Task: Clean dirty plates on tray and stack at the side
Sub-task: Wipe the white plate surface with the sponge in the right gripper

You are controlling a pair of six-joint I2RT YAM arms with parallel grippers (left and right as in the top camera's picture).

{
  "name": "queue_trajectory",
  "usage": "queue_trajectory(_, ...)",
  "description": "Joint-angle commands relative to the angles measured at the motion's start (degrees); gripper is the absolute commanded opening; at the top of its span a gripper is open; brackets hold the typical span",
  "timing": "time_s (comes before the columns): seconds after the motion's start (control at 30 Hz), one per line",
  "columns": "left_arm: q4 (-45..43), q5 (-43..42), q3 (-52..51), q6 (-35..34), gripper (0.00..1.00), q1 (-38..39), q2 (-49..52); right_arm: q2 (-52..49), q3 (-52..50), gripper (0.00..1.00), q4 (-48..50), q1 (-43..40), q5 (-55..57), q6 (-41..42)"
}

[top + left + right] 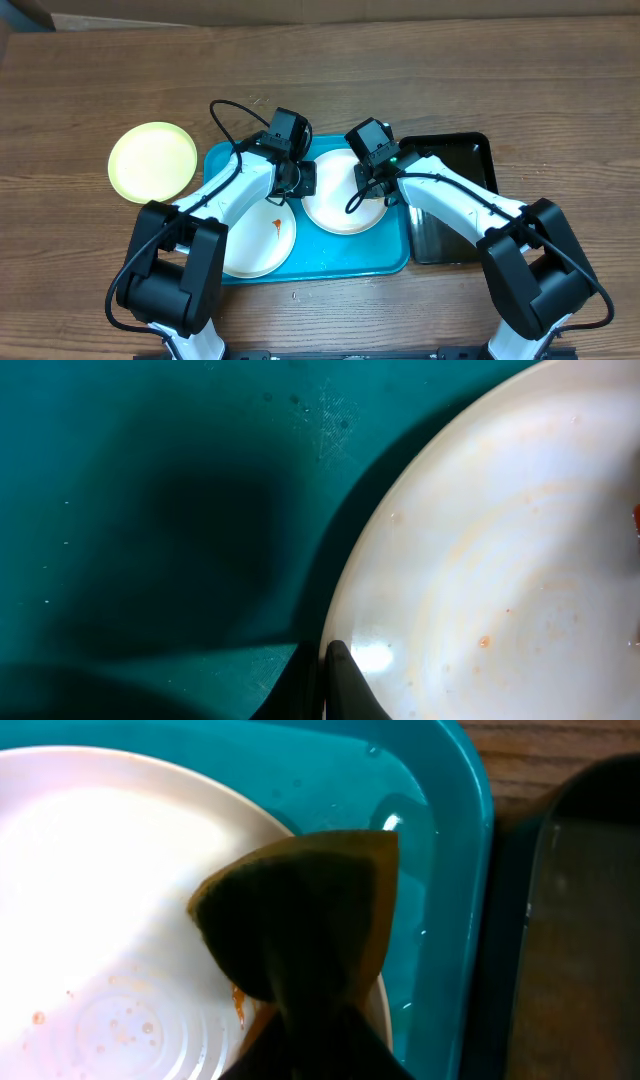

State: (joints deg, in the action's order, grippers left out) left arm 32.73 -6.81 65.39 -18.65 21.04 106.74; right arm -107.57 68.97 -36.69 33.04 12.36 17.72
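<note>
Presently gripped: the right tool (374, 188) seems clenched on a brown sponge (300, 910), though its fingers are hidden beneath it.
Left tool (302, 178): clenched; one fingertip (340, 675) sits at the plate's rim, and I cannot tell whether it is pinching or only touching.
Plate (100, 870): on the tray (440, 840), between both tools; it spreads left of the sponge, with the tray wall just right.
Stains: orange specks beside the sponge's near edge and further left.
Axis: round, so none; the wipe likely runs leftward, toward the left tool.
Nearer arm: right.
Other plates: smeared plate (255, 240) on the tray, nearside of the left tool; yellow plate (153, 160) on the table (80, 80), well left.
</note>
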Motion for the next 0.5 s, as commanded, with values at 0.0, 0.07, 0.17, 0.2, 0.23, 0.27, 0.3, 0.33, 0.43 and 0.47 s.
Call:
queue_trajectory(0.0,0.2,1.0,-0.4,0.3,0.04,0.5,-1.1,0.1,-0.4,0.07,0.2,-0.3,0.5,-0.1)
queue_trajectory(0.07,0.2,1.0,-0.4,0.3,0.04,0.5,-1.1,0.1,-0.4,0.04,0.3,-0.3,0.5,-0.1)
queue_trajectory(0.17,0.2,1.0,-0.4,0.3,0.04,0.5,-1.1,0.1,-0.4,0.04,0.5,-0.3,0.5,-0.1)
queue_trajectory(0.2,0.2,1.0,-0.4,0.3,0.04,0.5,-1.1,0.1,-0.4,0.04,0.6,-0.3,0.5,-0.1)
queue_trajectory(0.23,0.2,1.0,-0.4,0.3,0.04,0.5,-1.1,0.1,-0.4,0.04,0.7,-0.3,0.5,-0.1)
queue_trajectory(0.27,0.2,1.0,-0.4,0.3,0.04,0.5,-1.1,0.1,-0.4,0.04,0.9,-0.3,0.5,-0.1)
queue_trajectory(0.3,0.2,1.0,-0.4,0.3,0.04,0.5,-1.1,0.1,-0.4,0.04,0.9,-0.3,0.4,-0.1)
queue_trajectory(0.33,0.2,1.0,-0.4,0.3,0.04,0.5,-1.1,0.1,-0.4,0.04,0.9,-0.3,0.4,-0.1)
queue_trajectory(0.43,0.2,1.0,-0.4,0.3,0.04,0.5,-1.1,0.0,-0.4,0.04,0.9,-0.3,-0.3,-0.2)
queue_trajectory(0.47,0.2,1.0,-0.4,0.3,0.04,0.5,-1.1,-0.2,-0.4,0.04,0.9,-0.3,-0.7,-0.2)
